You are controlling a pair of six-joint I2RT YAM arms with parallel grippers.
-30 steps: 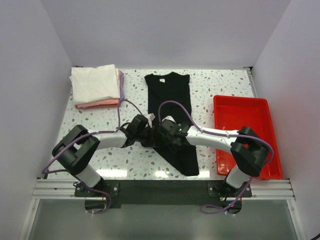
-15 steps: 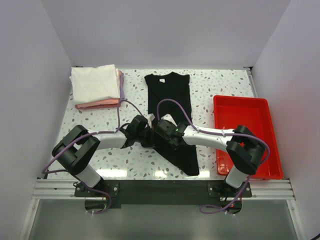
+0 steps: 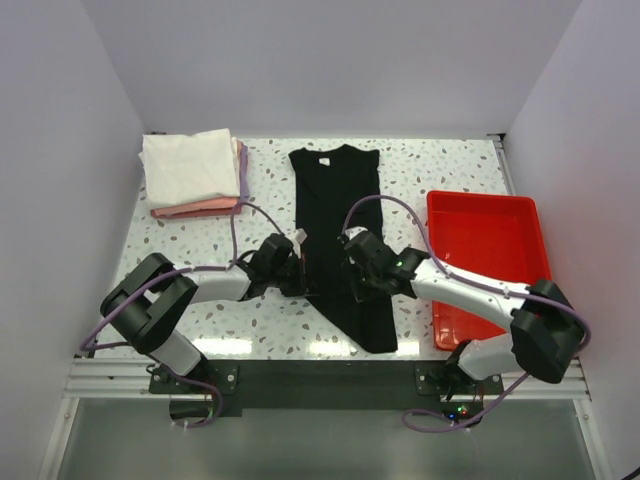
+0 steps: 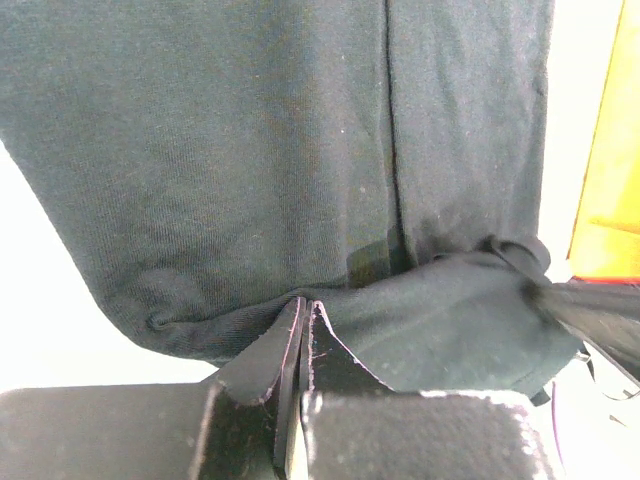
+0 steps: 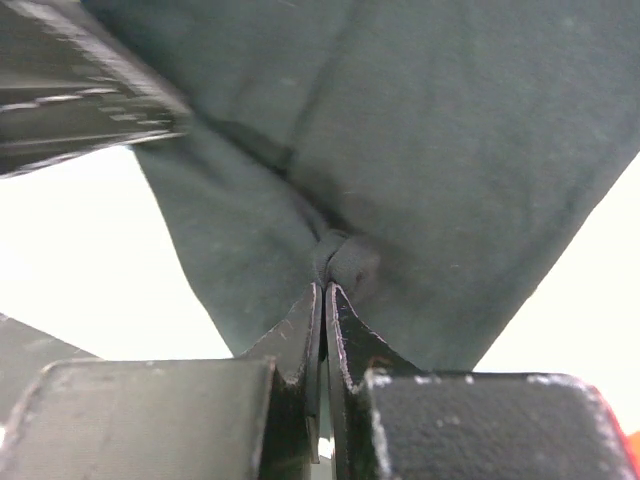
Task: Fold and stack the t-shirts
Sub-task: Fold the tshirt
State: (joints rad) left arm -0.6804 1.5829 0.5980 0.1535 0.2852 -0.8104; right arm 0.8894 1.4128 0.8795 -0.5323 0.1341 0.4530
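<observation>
Plain black t-shirt down the middle, with a small white label at the collar. On the stack there's a white t-shirt on top, a pink t-shirt beneath, and a lavender t-shirt peeking out. Bright red tray. The table is white with grey speckles. Left arm and right arm are white and black, with purple cables.

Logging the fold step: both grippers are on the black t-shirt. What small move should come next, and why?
Probably move the right gripper slightly to the right, keeping the left one still. The left gripper and right gripper are each shut on a pinch of the black t-shirt, side by side in the lower part of it, while the rest lies flat on the table; a pull to the right should draw out the cloth between them.
</observation>
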